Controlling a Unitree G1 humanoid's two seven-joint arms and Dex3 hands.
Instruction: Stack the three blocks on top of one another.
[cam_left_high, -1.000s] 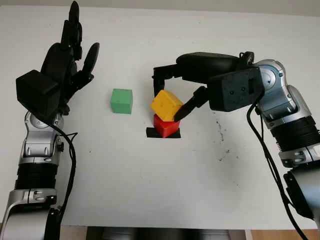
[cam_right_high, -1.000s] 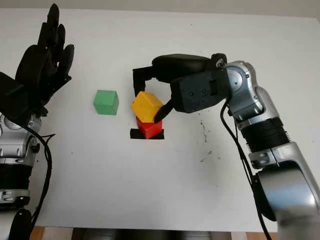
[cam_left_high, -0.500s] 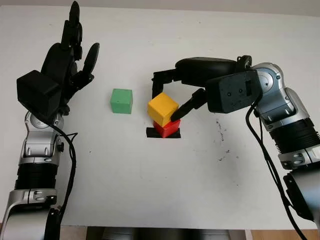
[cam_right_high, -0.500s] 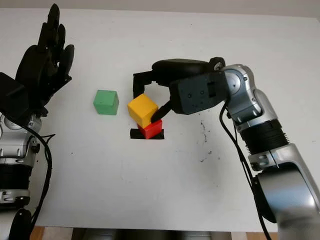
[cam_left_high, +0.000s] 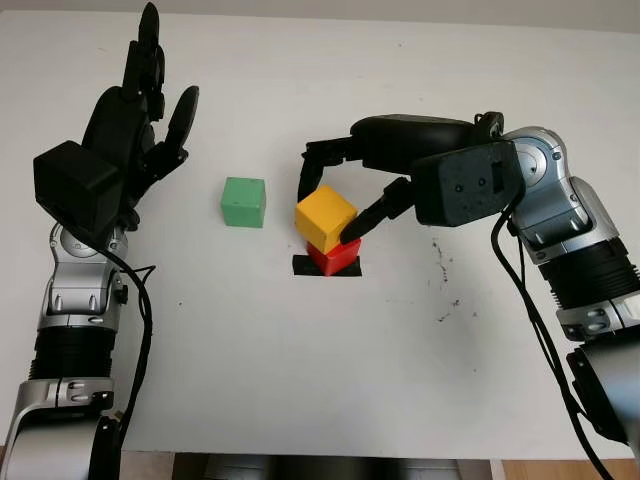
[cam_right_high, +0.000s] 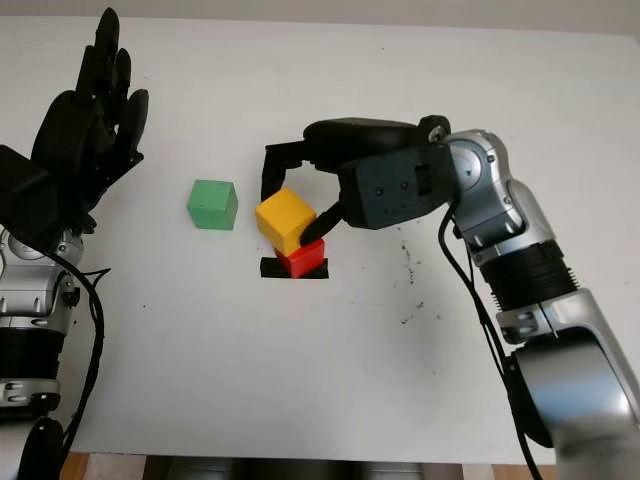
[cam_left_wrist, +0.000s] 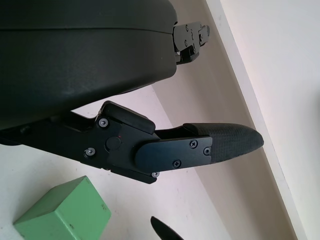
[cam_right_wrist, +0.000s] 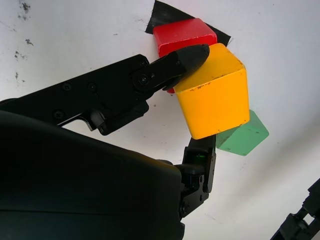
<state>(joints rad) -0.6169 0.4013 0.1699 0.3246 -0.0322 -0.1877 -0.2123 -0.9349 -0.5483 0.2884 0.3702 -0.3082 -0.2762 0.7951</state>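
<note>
1. Right black three-finger hand (cam_left_high: 335, 195) at table centre, fingers pinching the yellow cube-shaped block (cam_left_high: 326, 218): one fingertip (cam_right_wrist: 192, 55) on the near-right face, another finger behind the far face.
2. Yellow block sitting on the red cube-shaped block (cam_left_high: 335, 257), twisted relative to it and overhanging toward the left; not squarely seated, judging by the offset edges.
3. Red block resting on a black tape square (cam_left_high: 303, 268) on the white table (cam_left_high: 300, 380).
4. Green cube-shaped block (cam_left_high: 243, 202) flat on the table, left of the stack, well apart from it, untouched.
5. Left black three-finger hand (cam_left_high: 135, 120) raised at the left side, open, holding nothing, near the green block but not touching.
6. Handling guess: blocks look like rigid painted wood or plastic, light, smooth-faced, so somewhat slippery between hard fingertips. No crush risk.
7. Grip advice: opposing flat faces, mid-height, fingers square to the face; corner or edge pinch likely to spin the block.
8. Progress guess: two of three stacked, yellow needing alignment before release; green left to go on top.
9. Risk: skewed yellow block gives a poor landing face for green; release with any side drag could topple the stack.
</note>
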